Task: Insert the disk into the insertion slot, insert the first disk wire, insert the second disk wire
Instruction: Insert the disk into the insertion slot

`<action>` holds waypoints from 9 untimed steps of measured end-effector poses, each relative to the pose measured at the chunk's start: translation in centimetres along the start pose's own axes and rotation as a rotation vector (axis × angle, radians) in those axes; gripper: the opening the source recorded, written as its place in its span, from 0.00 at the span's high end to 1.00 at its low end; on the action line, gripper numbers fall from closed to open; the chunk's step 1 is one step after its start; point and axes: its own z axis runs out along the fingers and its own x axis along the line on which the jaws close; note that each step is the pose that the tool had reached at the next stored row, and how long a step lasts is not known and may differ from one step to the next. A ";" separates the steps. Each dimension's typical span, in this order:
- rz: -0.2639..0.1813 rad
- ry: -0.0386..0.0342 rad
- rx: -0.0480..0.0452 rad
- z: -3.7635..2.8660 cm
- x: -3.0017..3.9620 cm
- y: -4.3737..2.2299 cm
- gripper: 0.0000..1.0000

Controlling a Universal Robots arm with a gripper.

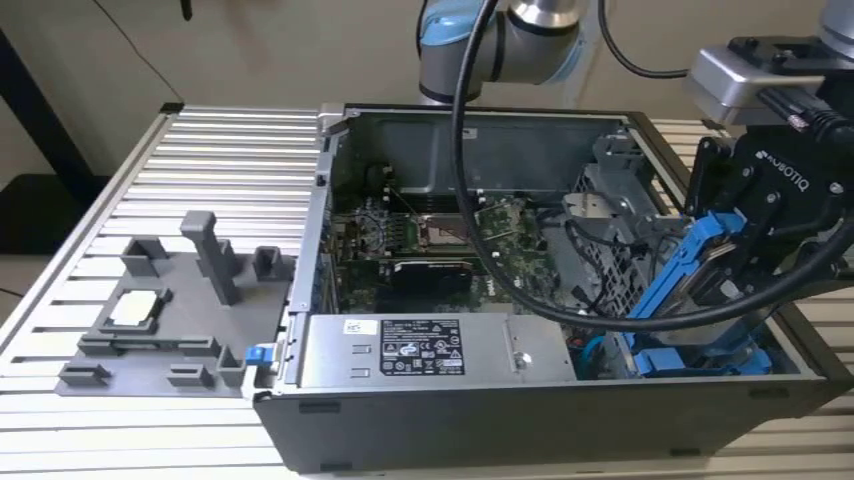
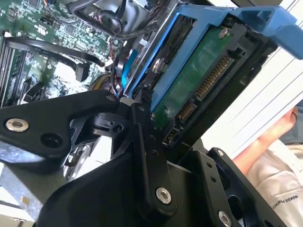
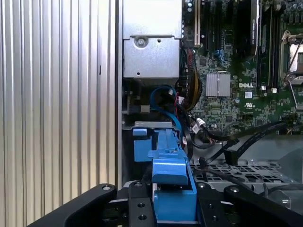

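Observation:
My gripper [image 1: 731,262] is shut on the disk [image 1: 683,268], a drive in a bright blue carrier held steeply tilted at the exterior view's right, over the open computer case. In the second wrist view a black finger [image 2: 142,124] presses the carrier's edge, and the disk's green circuit board and connectors [image 2: 201,78] face the camera. In the first wrist view the blue carrier [image 3: 170,182] sits between my gripper's two fingers [image 3: 173,204]. Its lower end points into the insertion slot [image 1: 707,362], a grey bay with blue fittings [image 3: 142,142]. A blue cable [image 3: 163,97] and black cables [image 1: 534,290] lie beside the bay.
The case holds a power supply [image 1: 400,350], a motherboard [image 1: 441,240] and a perforated grey cage [image 1: 617,225] close to the disk. A grey fixture [image 1: 174,300] stands on the ribbed aluminium table at the exterior view's left. A person's sleeve [image 2: 277,165] is nearby.

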 end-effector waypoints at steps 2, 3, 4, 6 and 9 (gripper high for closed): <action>0.000 -0.0001 0.0000 0.36 -0.01 -0.01 0.67; 0.000 -0.0002 0.0000 0.55 -0.02 -0.02 0.67; 0.000 -0.0002 0.0000 0.73 -0.02 -0.02 0.67; 0.000 -0.0002 0.0000 1.09 -0.03 -0.03 0.67; 0.000 -0.0004 0.0000 1.64 -0.05 -0.05 0.67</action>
